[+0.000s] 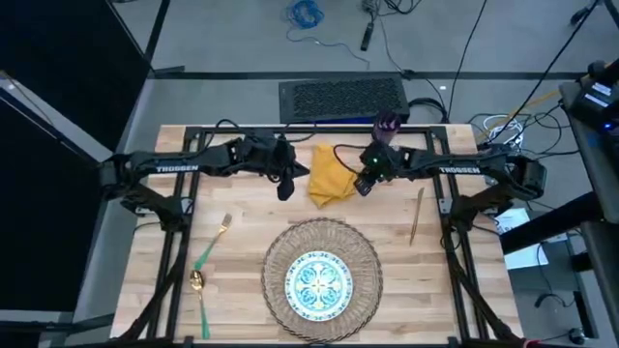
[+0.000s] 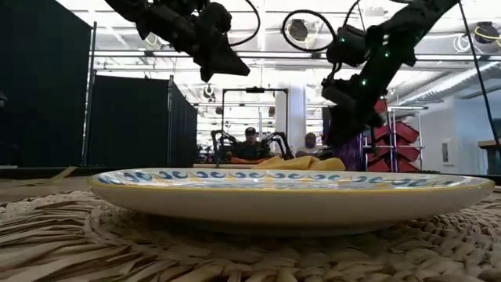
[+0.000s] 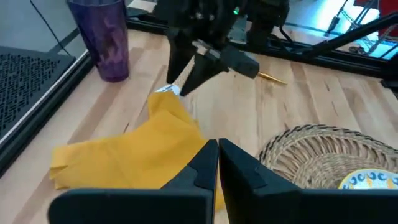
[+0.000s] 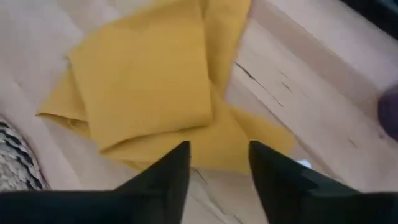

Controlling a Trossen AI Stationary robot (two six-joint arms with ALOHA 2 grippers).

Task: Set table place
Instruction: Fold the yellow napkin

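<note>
A: How does the right gripper [image 4: 219,168] stand?
B: Fingers parted, nothing between them, poised above the edge of the mustard-yellow napkin [image 1: 330,175] on the side toward the purple cup [image 1: 387,125].
A: And the left gripper [image 3: 217,163]?
B: Fingers pressed together, empty, raised just off the napkin's opposite side.
A: Where is everything else from the napkin?
B: The wicker placemat [image 1: 279,253] lies nearer the table's [image 1: 242,280] front edge, carrying the blue-green patterned plate [image 1: 319,283]. The gold knife [image 1: 416,215] sits beyond the right gripper's side; the green-handled fork [image 1: 213,243] and spoon [image 1: 200,294] lie beyond the left gripper's side, well apart from the napkin.
</note>
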